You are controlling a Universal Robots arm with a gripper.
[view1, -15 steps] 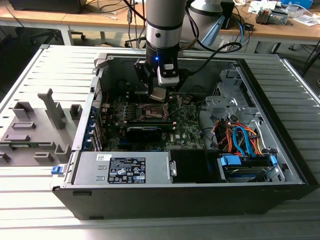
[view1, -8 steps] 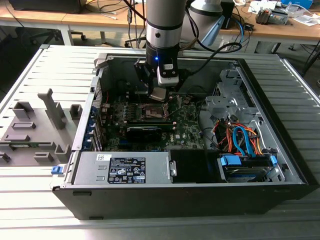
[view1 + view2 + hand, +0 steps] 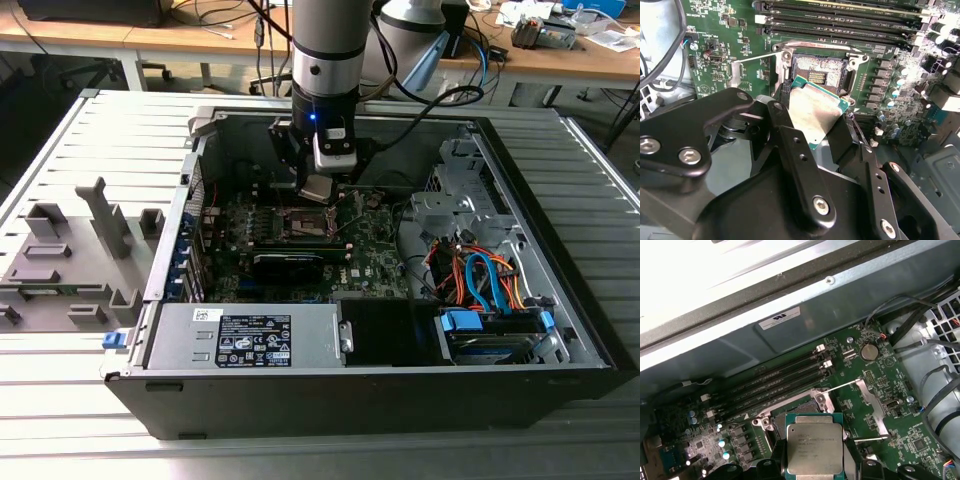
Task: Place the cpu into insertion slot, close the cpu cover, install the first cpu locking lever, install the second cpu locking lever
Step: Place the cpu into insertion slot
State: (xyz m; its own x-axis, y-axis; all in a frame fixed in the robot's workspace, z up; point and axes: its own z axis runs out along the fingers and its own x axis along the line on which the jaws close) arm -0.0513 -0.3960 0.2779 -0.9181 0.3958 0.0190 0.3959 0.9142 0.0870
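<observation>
In the upper middle of the exterior view the hand [image 3: 317, 185] is clenched on the cpu [image 3: 816, 109] by its edges, metal top up, just above the open insertion slot [image 3: 817, 71], seemingly not yet seated, likely to line it up squarely

cpu [image 3: 815, 449] top – dull silvery metal, green edge; fingers [image 3: 796, 155] matt black metal; circuit board [image 3: 860, 390] – glossy green; surface [image 3: 60, 400] ribbed pale-grey metal
</observation>
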